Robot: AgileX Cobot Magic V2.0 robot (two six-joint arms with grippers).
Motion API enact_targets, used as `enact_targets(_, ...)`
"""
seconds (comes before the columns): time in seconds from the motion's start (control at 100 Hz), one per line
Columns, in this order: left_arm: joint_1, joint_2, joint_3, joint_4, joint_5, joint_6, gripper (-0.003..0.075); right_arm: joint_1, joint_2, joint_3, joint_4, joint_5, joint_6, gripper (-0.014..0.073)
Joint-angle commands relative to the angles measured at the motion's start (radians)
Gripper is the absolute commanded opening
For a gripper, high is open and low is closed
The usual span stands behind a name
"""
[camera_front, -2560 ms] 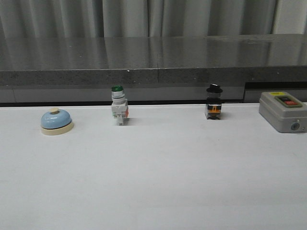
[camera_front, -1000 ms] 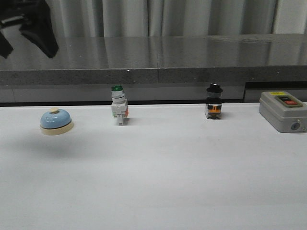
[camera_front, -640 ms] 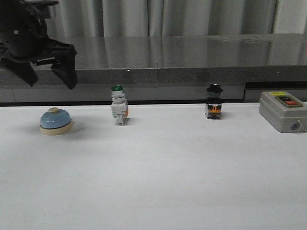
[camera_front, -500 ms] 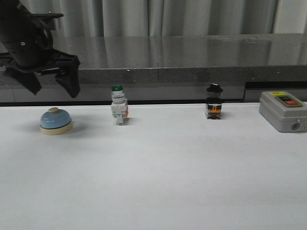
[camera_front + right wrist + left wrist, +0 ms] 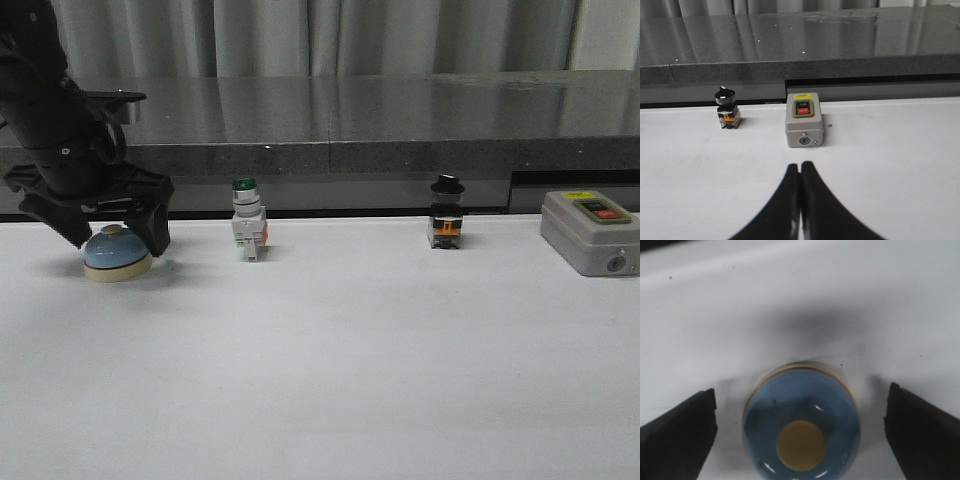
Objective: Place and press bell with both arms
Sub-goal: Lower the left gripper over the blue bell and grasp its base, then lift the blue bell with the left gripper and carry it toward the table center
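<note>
The light-blue bell (image 5: 113, 256) with its cream base and button stands on the white table at the far left. My left gripper (image 5: 116, 238) hangs over it, open, one black finger on each side of the dome and neither touching it. In the left wrist view the bell (image 5: 802, 427) sits centred between the wide-apart fingers (image 5: 682, 430) of the left gripper (image 5: 801, 391), with table showing on both sides. My right gripper (image 5: 800, 165) is shut with nothing in it, low over bare table. It does not show in the front view.
A green-capped white switch (image 5: 247, 226) stands just right of the bell. A black-knobbed switch (image 5: 446, 220) and a grey box with red and green buttons (image 5: 590, 232) stand further right, ahead of the right gripper. A dark stone ledge (image 5: 330, 120) runs along the back.
My left arm entered from the upper left and came down until its open fingers straddle the bell. The bell and the other things have stayed put.
</note>
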Motion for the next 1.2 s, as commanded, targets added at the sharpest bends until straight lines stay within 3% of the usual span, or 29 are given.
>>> enact_targets(0.0,-0.004,-0.033,-0.031,-0.003,-0.019,-0.001,0.0651,-0.007,-0.018,-0.014,-0.011,-0.087,-0.002,-0.006)
enact_targets(0.2,-0.004,-0.01,-0.031,-0.003,0.008,-0.001,0.0646,-0.007,-0.018,-0.014,-0.011,-0.087,-0.002,-0.006)
enact_targets(0.28,-0.004,-0.01,-0.031,-0.003,0.01,-0.001,0.061,-0.007,-0.018,-0.014,-0.011,-0.087,-0.002,-0.006)
enact_targets(0.35,-0.004,-0.01,-0.031,-0.005,0.013,-0.003,0.054,-0.007,-0.018,-0.014,-0.011,-0.087,-0.002,-0.006)
enact_targets(0.53,-0.004,-0.012,-0.031,-0.005,0.025,-0.007,0.0233,-0.007,-0.018,-0.014,-0.011,-0.087,-0.002,-0.006)
enact_targets(0.64,-0.004,-0.021,-0.031,-0.006,0.038,-0.007,0.0143,-0.007,-0.018,-0.014,-0.011,-0.087,-0.002,-0.006)
enact_targets(0.97,-0.01,-0.207,-0.031,-0.034,0.105,-0.007,0.0134,-0.007,-0.018,-0.014,-0.011,-0.087,-0.002,-0.006)
enact_targets(1.19,-0.103,-0.333,-0.031,-0.039,0.15,0.012,0.0134,-0.007,-0.018,-0.014,-0.011,-0.087,-0.002,-0.006)
